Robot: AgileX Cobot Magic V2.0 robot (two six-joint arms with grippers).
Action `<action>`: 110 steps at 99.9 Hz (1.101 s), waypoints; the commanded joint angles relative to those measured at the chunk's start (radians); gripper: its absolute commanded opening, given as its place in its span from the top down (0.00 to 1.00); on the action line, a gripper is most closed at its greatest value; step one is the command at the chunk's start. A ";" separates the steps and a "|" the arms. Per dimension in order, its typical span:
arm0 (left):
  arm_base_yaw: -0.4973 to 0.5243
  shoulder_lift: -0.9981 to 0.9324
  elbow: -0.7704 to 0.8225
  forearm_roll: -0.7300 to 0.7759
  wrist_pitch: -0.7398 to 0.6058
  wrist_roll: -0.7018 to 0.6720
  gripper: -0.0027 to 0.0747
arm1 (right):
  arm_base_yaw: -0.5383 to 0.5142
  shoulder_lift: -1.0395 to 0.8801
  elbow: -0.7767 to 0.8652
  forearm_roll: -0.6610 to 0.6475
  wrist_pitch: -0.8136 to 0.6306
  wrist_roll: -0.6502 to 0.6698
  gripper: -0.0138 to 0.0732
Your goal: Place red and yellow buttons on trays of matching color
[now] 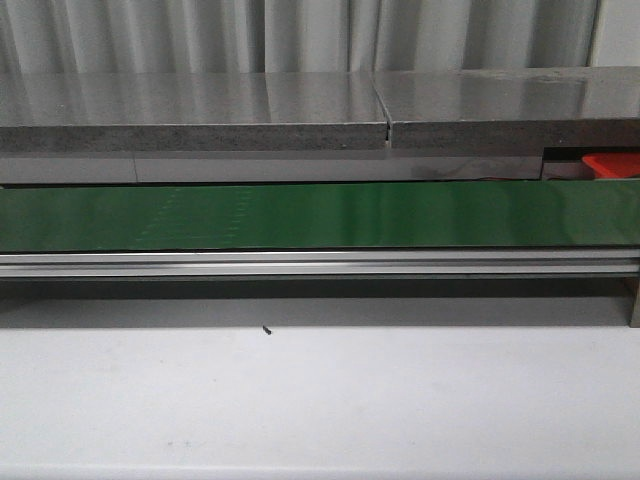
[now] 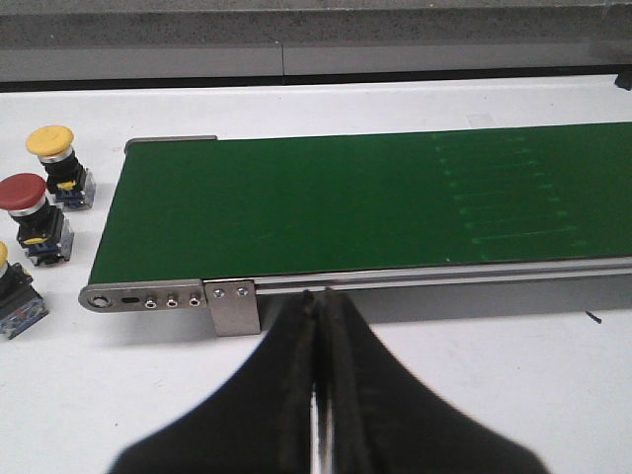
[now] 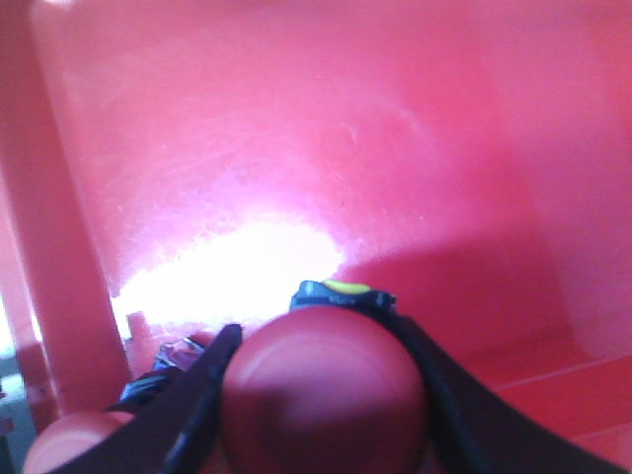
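Observation:
In the right wrist view my right gripper [image 3: 316,331] is shut on a red button [image 3: 326,395], its fingers pressed on both sides of the domed cap. It hangs low inside the red tray [image 3: 346,148], whose corner also shows in the front view as the red tray [image 1: 610,165] at the far right. Another red button [image 3: 69,439] lies in the tray beside it. My left gripper [image 2: 319,296] is shut and empty, just before the green belt [image 2: 346,207]. A yellow button [image 2: 51,148] and a red button [image 2: 25,197] stand on the table off the belt's end. No yellow tray is in view.
A third button [image 2: 12,301] is cut off by the picture's edge near the other two. The conveyor's metal end bracket [image 2: 232,306] is close to my left fingertips. A grey shelf [image 1: 300,115] runs behind the belt. Neither arm shows in the front view.

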 commanded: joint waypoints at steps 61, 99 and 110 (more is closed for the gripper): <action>-0.007 0.000 -0.026 -0.017 -0.074 -0.002 0.99 | -0.005 -0.021 -0.035 0.029 0.030 -0.003 0.22; -0.007 0.000 -0.026 -0.017 -0.074 -0.002 0.99 | -0.006 -0.154 -0.036 0.003 -0.002 -0.003 0.21; -0.007 0.000 -0.026 -0.017 -0.074 -0.002 0.99 | -0.006 -0.211 -0.036 -0.008 0.022 -0.003 0.21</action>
